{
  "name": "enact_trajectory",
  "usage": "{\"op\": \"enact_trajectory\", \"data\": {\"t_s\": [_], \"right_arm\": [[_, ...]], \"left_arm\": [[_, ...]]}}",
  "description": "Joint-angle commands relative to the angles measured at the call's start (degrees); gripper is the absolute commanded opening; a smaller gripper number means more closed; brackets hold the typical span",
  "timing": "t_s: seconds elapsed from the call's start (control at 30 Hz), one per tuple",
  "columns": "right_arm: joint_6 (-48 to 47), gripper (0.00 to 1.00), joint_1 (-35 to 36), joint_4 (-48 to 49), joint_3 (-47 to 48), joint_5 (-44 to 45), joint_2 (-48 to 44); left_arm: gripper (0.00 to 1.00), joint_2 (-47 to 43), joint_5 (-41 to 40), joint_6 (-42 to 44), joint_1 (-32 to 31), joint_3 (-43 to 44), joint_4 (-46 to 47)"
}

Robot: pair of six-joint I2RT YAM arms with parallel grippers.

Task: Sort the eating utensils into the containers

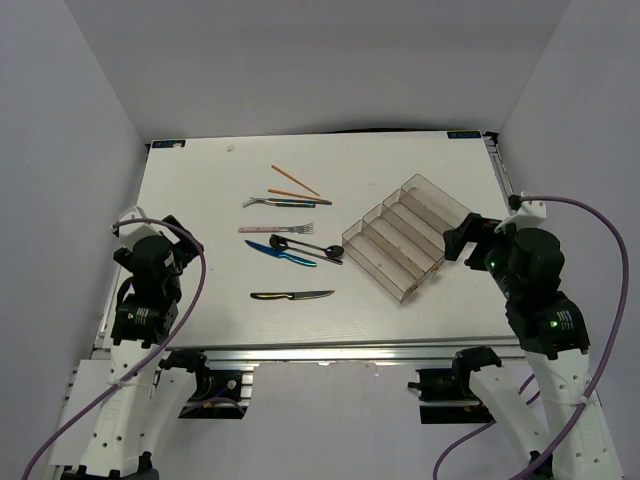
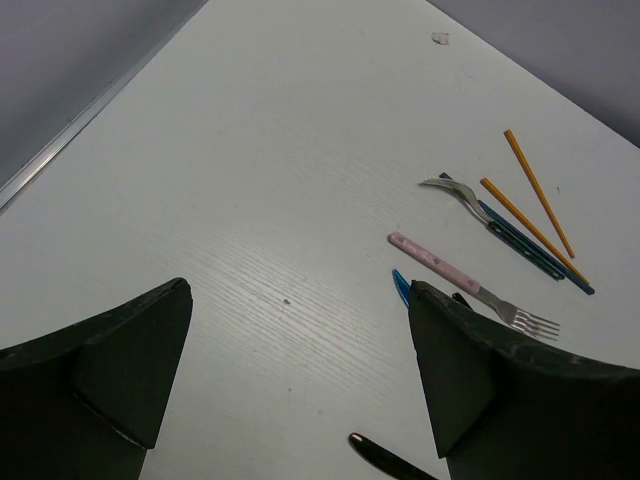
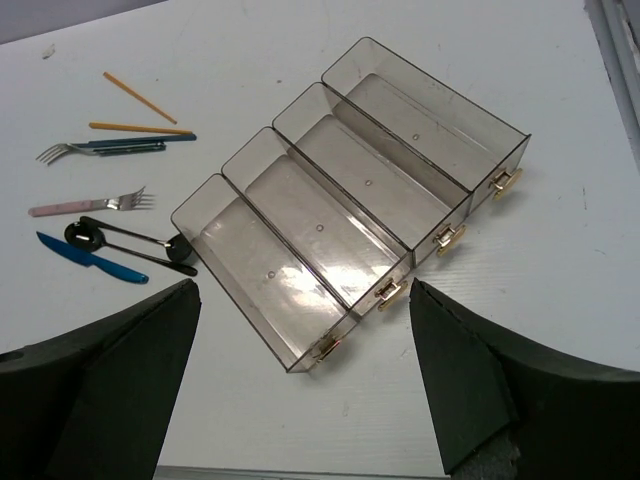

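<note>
Directly before the right end effector (image 3: 302, 300), the clear tray (image 3: 360, 185)

Count on the desk (image 1: 200, 200): orange chopsticks (image 1: 295, 180) x2. Forks x2: one pink-handled fork (image 1: 272, 229), one silver fork (image 1: 262, 201) with a dark handle. A second dark blue handle (image 3: 180, 138) lies along it, can't tell which piece. Knives x2: one blue knife (image 1: 283, 254), one dark gold-tinted knife (image 1: 292, 295). Black pieces (image 1: 308, 247) x2, one a slotted spoon (image 3: 85, 235). Clear organizer tray (image 1: 405, 237) x1, four compartments (image 3: 265, 265), four gold tabs (image 3: 390, 292).
</note>
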Motion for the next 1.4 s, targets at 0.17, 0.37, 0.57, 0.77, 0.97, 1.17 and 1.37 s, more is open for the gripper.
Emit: {"op": "enact_trajectory", "data": {"t_s": [0.17,0.37,0.57,0.77,0.97,1.17,1.37], "right_arm": [[0.49,0.89,-0.17,0.05,0.26,2.64,-0.64],[0.93,0.89,-0.17,0.93,-0.97,0.80,-1.88],[1.02,0.89,-0.17,-4.16,-1.05,4.57,5.06],[1.11,0.89,-0.17,-2.94,-2.46,1.24,5.69],[1.11,0.89,-0.17,-2.15,-3.16,-0.61,5.77],[1.02,0.89,-0.17,-1.18,-4.04,-2.55,6.03],[0.67,0.89,-0.25,-1.00,-4.22,-3.16,5.33]], "left_arm": [[0.98,-0.49,-5.75,-2.70,-0.20,1.54,-1.79],[0.98,2.05,-10.77,-9.90,-0.11,2.41,-6.09],[0.98,33.65,-8.42,-36.37,-25.34,9.57,-7.63],[0.92,55.03,-8.40,-69.92,-38.34,19.02,-21.39],[0.87,55.59,-6.37,-75.03,-38.52,16.66,-20.42],[0.83,56.20,-3.91,-78.90,-38.52,15.33,-20.33],[0.80,58.92,-0.84,-79.78,-38.61,15.42,-22.61]]}}
